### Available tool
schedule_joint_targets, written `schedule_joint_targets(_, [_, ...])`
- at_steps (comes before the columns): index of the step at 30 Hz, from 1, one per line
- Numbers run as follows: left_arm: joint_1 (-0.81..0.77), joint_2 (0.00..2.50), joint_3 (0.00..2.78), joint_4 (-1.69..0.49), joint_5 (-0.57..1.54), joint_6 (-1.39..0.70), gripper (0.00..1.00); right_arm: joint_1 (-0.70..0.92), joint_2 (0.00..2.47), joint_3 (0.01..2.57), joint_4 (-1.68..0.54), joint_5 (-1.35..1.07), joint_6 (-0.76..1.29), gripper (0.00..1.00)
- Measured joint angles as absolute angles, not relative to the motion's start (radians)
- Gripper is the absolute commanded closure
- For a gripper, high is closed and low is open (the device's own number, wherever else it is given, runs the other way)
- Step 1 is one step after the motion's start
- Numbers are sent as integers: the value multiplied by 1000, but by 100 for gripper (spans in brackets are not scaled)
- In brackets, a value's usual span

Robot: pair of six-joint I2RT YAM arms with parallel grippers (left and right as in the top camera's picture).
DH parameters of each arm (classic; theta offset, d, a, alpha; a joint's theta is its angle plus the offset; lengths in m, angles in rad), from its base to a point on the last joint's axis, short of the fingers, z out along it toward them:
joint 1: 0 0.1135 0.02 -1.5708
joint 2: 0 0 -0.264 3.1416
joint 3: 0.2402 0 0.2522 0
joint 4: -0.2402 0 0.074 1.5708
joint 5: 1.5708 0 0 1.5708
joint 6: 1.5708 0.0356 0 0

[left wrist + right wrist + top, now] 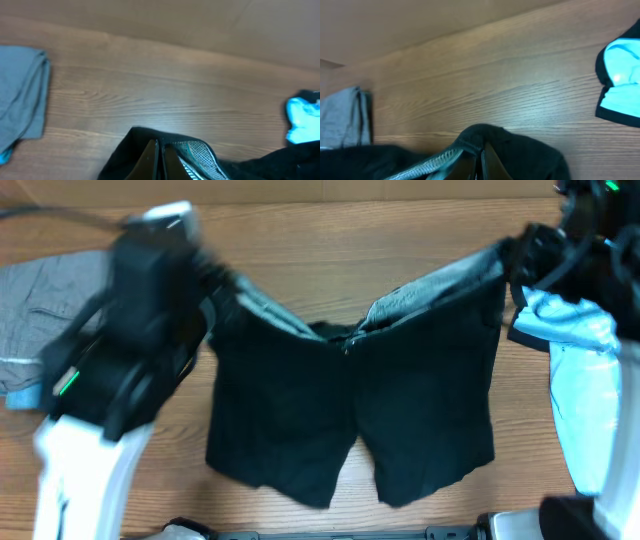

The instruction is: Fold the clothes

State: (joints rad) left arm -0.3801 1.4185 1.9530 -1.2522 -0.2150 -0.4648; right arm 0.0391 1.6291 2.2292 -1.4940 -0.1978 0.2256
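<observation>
The table (400, 220) is wooden. The black shorts (350, 410) are held up above its middle, with the waistband toward the far edge, sagging between its two corners, and the legs pointing to the near edge. A light blue shirt (585, 370) lies at the right and a grey garment (35, 310) at the left. The left gripper (160, 152) is clenched on the left waistband corner, and the right gripper (481, 157) on the right corner.

place: robot lab (likely) | signs: 1 wood-grain table (330, 250), left arm (90, 460), right arm (590, 240)
</observation>
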Motion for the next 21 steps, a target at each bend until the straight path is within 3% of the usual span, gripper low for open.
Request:
schedule_joint_targets(12, [-160,2153,1930,-773,-30,-443,96,39,2142,2228,-1103,-192,208,96])
schedule_joint_targets(17, [-115,2281,1923,-559,64,-383,83,39,2263,2228,-953,-178,186,96])
schedule_joint_targets(18, [-116,2285,1923,-532,73,-376,77,39,2276,2228,-933,-174,183,93])
schedule_joint_targets(19, [-116,2286,1923,-509,78,-366,67,39,2283,2228,-919,-172,183,75])
schedule_joint_targets(20, [-118,2286,1923,-486,82,-361,26,39,2292,2228,-898,-168,182,47])
schedule_joint_targets(21, [-118,2286,1924,-459,87,-354,0,39,2297,2228,-880,-166,185,24])
